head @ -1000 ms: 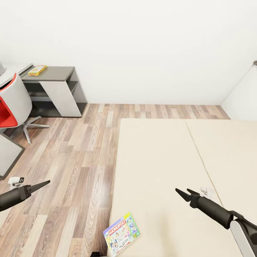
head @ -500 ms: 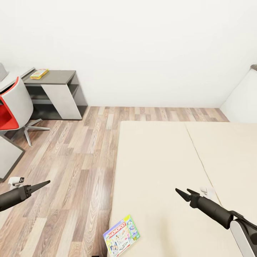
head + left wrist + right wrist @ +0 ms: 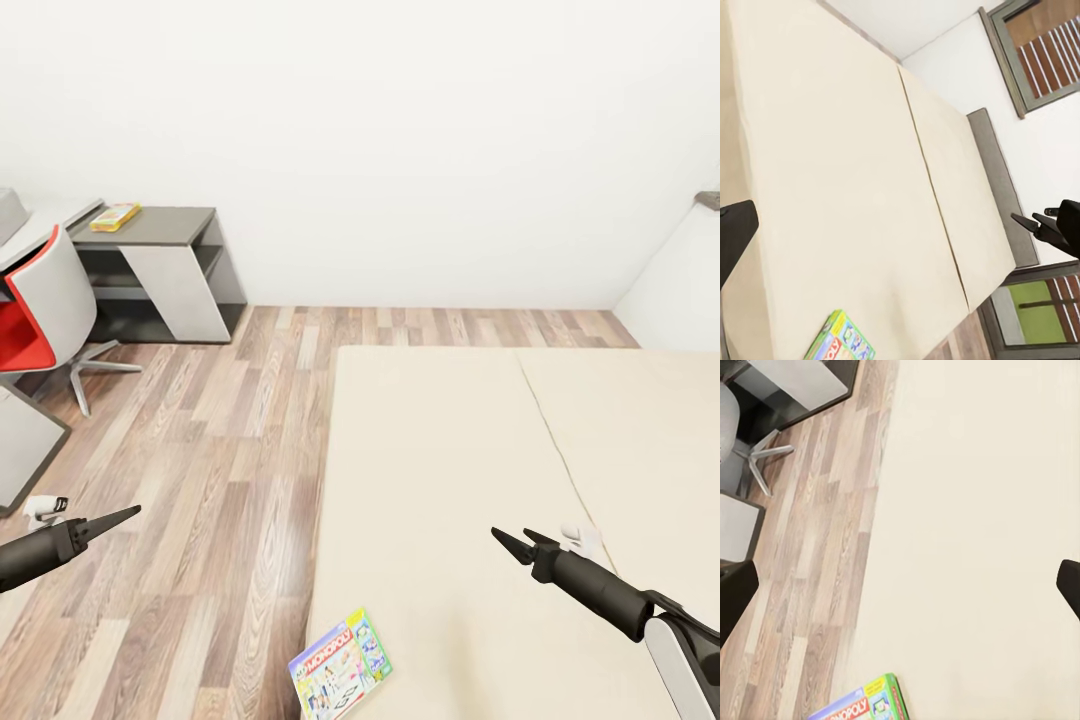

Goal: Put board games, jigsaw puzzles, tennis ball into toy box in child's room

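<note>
A colourful Monopoly board game (image 3: 340,663) lies flat on the beige bed (image 3: 450,470), close to the corner nearest me; it also appears in the wrist views (image 3: 840,341) (image 3: 859,705). A yellow flat box (image 3: 115,216) rests on the grey table (image 3: 175,218) at the far left wall. My left gripper (image 3: 125,517) hovers over the wooden floor, left of the bed, with nothing in it. My right gripper (image 3: 510,538) hangs open over the bed, right of the game and apart from it, holding nothing. The toy box cannot be made out.
A red and grey swivel chair (image 3: 40,300) stands in front of the table. Wooden floor (image 3: 220,450) runs between table and bed. A white wall closes the far side, and the bed's grey headboard (image 3: 1001,187) sits under windows.
The whole picture has slid down slightly, so the camera moved. Both arms hold the same pose, and the Monopoly game lies where it was on the bed.
</note>
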Robot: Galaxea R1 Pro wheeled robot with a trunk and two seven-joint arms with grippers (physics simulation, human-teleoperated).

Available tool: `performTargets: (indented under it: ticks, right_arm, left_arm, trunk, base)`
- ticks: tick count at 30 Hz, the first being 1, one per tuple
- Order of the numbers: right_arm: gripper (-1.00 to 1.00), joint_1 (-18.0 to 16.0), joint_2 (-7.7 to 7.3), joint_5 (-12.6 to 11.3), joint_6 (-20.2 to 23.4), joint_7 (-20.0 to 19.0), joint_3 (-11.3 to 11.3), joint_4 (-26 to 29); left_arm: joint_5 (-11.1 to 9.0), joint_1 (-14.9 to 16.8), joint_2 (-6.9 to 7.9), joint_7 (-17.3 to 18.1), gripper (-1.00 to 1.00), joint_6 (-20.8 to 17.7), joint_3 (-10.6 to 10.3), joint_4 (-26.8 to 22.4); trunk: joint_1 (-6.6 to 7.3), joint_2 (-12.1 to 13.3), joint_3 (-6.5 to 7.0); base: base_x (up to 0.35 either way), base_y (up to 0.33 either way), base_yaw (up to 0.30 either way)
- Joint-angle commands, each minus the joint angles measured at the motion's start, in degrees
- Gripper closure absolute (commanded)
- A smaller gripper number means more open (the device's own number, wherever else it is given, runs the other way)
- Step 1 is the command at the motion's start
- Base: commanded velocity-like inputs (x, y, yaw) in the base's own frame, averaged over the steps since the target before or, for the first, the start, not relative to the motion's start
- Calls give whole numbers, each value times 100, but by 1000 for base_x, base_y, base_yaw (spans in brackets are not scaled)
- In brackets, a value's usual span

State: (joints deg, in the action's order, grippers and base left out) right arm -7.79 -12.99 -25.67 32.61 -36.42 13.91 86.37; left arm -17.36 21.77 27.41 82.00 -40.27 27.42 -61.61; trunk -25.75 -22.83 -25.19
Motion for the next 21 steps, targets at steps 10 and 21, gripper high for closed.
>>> performTargets:
  ticks: [10,21]
  right_arm:
    - [-100,-3,2,-38,44,-6,6,3]
    - [-100,-3,4,-36,44,-6,6,3]
  left_arm:
    - [-5,3,1,17,-100,-60,1,-8]
    - [-5,3,1,17,-100,-60,4,-9]
  trunk:
    - [-3,-9,85]
    - [-3,-9,188]
  base:
    - [0,0,0]
    - [0,0,0]
